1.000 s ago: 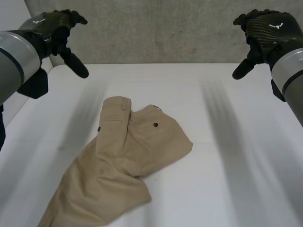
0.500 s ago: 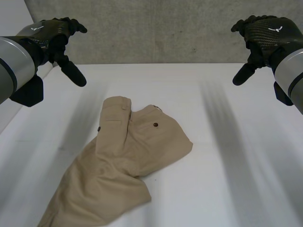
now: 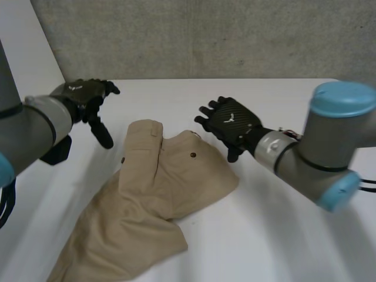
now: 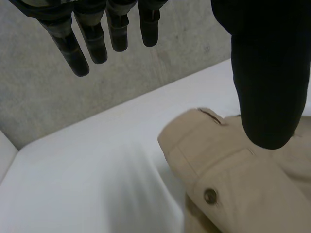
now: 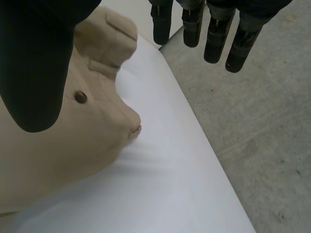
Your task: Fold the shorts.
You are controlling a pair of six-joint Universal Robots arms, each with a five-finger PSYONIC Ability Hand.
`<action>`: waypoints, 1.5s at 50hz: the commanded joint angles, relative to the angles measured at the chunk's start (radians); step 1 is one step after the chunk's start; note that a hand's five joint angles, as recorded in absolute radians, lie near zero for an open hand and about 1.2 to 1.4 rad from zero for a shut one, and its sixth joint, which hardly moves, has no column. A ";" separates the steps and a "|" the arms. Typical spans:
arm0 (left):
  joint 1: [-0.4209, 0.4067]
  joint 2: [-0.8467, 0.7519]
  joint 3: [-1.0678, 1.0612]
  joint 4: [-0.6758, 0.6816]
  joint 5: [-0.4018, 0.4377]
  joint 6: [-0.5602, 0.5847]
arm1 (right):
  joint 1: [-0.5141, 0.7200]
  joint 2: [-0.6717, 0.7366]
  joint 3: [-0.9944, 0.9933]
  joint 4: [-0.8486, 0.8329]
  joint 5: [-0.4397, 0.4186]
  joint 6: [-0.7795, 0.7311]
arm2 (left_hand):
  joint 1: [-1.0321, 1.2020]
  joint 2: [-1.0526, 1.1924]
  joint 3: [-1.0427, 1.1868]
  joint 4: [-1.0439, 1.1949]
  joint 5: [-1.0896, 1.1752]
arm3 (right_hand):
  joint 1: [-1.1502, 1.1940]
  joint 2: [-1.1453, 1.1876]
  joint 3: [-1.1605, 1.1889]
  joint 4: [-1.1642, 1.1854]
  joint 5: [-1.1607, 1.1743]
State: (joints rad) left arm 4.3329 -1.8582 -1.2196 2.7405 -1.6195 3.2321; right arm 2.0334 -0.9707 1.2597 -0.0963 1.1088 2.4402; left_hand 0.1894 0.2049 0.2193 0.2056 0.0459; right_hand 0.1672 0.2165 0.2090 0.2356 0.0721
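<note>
The white surface (image 3: 282, 235) runs back to a grey concrete wall (image 3: 205, 35) behind it. The tan shorts (image 3: 153, 200) lie rumpled on the surface, left of its middle: the waistband is toward the wall, and one leg trails off toward the near left corner with cloth folded over itself. The left arm (image 3: 35, 126) reaches in from the left side and the right arm (image 3: 320, 155) from the right, both low over the surface. The right hand (image 3: 232, 126) is at the far right part of the waistband, its fingers (image 5: 214, 34) straight and spread apart with nothing between them and the thumb; whether it touches the cloth cannot be told. The left hand (image 3: 88, 97) hangs just beside the waistband's far left corner, apart from the cloth, with its fingers (image 4: 92, 39) straight and separated and its thumb pointing down, empty. A dark button (image 3: 192, 155) sits on the shorts near the right hand. A second button (image 3: 123, 159) sits at the left edge of the cloth below the left hand.
</note>
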 commanded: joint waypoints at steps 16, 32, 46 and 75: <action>-0.007 0.172 -0.578 0.283 -0.051 -0.011 | 0.010 0.380 -0.322 0.046 -0.173 -0.260 | 0.009 -0.006 -0.020 -0.007 -0.022 | 0.220 0.170 0.178 0.151 0.140; -0.007 0.180 -0.575 0.294 -0.052 -0.009 | 0.010 0.155 -0.154 0.165 -0.083 -0.248 | 0.009 -0.006 -0.020 -0.007 -0.022 | 1.229 1.180 1.187 1.161 1.150; -0.007 0.178 -0.583 0.285 -0.051 -0.009 | -0.028 -0.054 0.032 0.670 -0.009 -0.250 | 0.001 -0.015 -0.029 -0.016 -0.030 | 1.229 1.180 1.187 1.161 1.150; 0.017 0.188 -0.581 0.283 -0.054 0.006 | -0.239 -0.356 0.032 0.764 0.005 -0.053 | -0.005 -0.021 -0.035 -0.021 -0.036 | 0.241 0.191 0.199 0.172 0.161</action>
State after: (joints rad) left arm 4.3390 -1.6708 -1.8000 3.0255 -1.6706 3.2338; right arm 1.7801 -1.3252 1.4570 0.7138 1.1147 2.2340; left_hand 0.1894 0.2049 0.2193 0.2056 0.0459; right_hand 0.3916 0.4431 0.4428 0.4461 0.2772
